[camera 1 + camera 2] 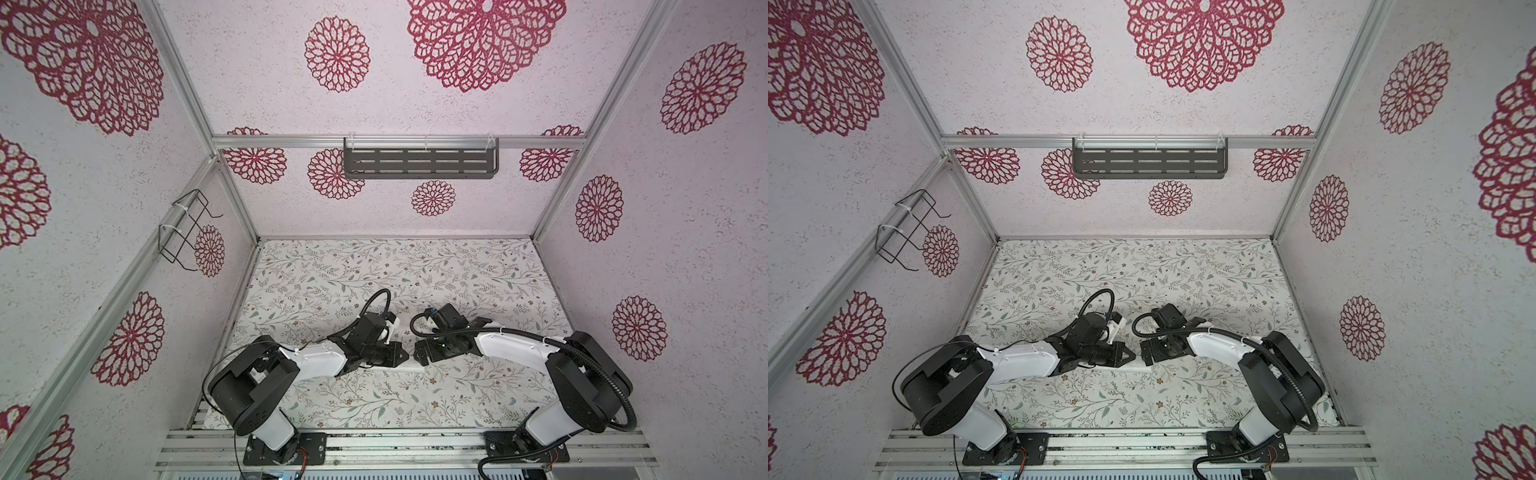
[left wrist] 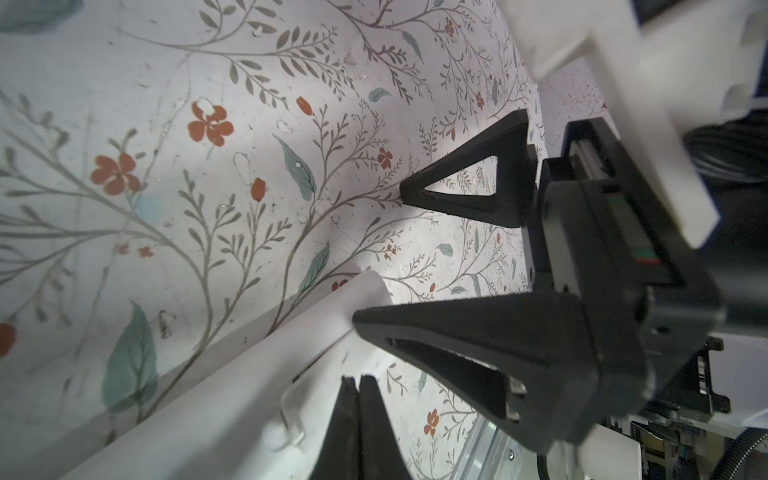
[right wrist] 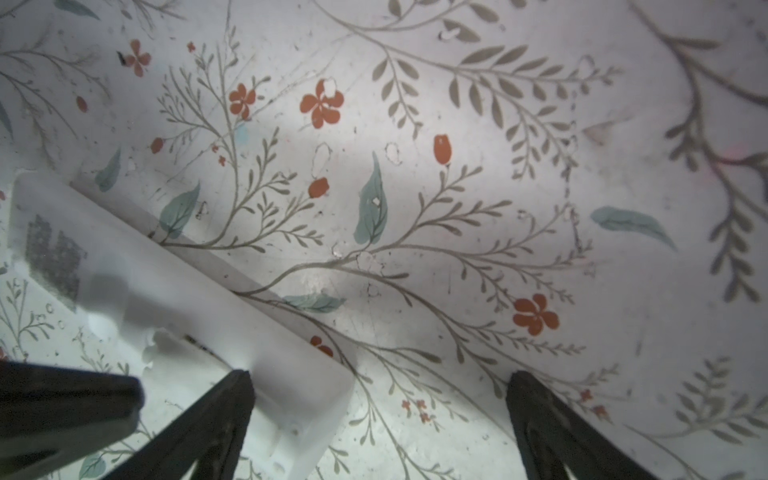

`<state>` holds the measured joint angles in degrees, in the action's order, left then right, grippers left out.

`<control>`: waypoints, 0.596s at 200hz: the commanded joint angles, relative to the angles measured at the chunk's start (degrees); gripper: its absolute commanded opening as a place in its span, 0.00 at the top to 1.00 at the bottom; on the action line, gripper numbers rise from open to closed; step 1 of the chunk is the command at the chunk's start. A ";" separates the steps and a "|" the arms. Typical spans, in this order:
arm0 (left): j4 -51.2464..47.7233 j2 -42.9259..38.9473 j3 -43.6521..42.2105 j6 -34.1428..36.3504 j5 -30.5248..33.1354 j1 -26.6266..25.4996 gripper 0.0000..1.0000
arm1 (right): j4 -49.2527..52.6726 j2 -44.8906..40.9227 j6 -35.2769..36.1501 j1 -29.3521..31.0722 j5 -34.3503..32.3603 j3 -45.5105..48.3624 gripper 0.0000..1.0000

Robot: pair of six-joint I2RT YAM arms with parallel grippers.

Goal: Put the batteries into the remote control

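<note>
Remote (image 1: 411, 367): on table (image 1: 374, 270), toward 6 o'clock, long axis 9–3, mostly hidden in both top views. Right wrist view alone shows its dark label (image 3: 54, 257). Left claw (image 2: 358, 380) pinched closed above it. Right claw (image 3: 380, 376) spread wide at its 3 o'clock end.

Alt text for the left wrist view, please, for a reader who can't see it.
The left gripper, shut, sits over a slim white rectangular plastic remote control that lies on the floral-printed tabletop. Facing it, the right gripper stands open at the remote's far end. No batteries show in this view.
</note>
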<state>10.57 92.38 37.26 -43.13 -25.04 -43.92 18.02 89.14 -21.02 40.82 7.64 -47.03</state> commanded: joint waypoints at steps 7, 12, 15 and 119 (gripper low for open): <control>1.96 1.12 -0.19 -0.28 0.66 -0.44 0.96 | 4.04 -0.29 0.96 0.49 -1.97 -0.32 0.01; 1.74 1.41 -0.33 -0.24 1.01 -0.42 0.97 | 4.02 -0.29 0.98 0.49 -2.01 -0.28 0.01; 1.66 1.52 -0.48 -0.33 1.19 -0.44 0.97 | 3.98 -0.29 0.95 0.49 -2.01 -0.34 0.01; -0.88 -1.09 -0.37 -0.01 3.06 -0.04 0.95 | 4.06 -1.18 1.80 0.49 -2.23 -0.78 0.01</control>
<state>12.51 94.94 37.01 -43.97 -24.32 -44.01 18.22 89.14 -20.62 40.93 7.33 -47.03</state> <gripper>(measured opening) 0.041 0.988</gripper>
